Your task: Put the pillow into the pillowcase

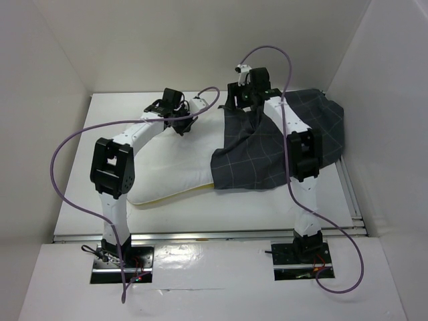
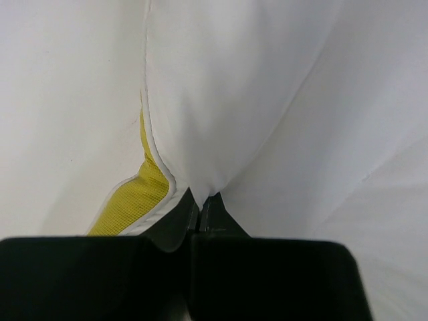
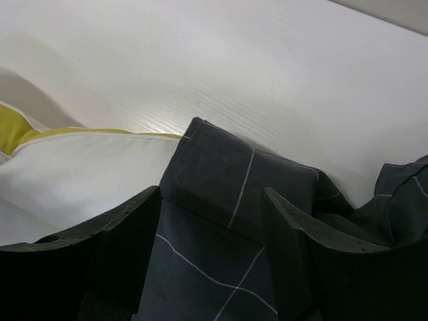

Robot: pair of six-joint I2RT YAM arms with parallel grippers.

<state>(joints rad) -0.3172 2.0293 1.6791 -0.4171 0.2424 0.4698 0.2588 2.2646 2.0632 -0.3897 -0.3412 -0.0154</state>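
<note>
Two claws sit at the far edge: my left claw is clamped on the pillow, which lies left-to-right on the table, its right end at the pillowcase; my right claw, jaws apart, straddles its far-left corner.

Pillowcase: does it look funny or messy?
Yes. The pillowcase is rumpled, with one corner folded over, and it covers only one end of the pillow; most of the pillow sticks out bare. Nothing looks torn or spilled.
</note>
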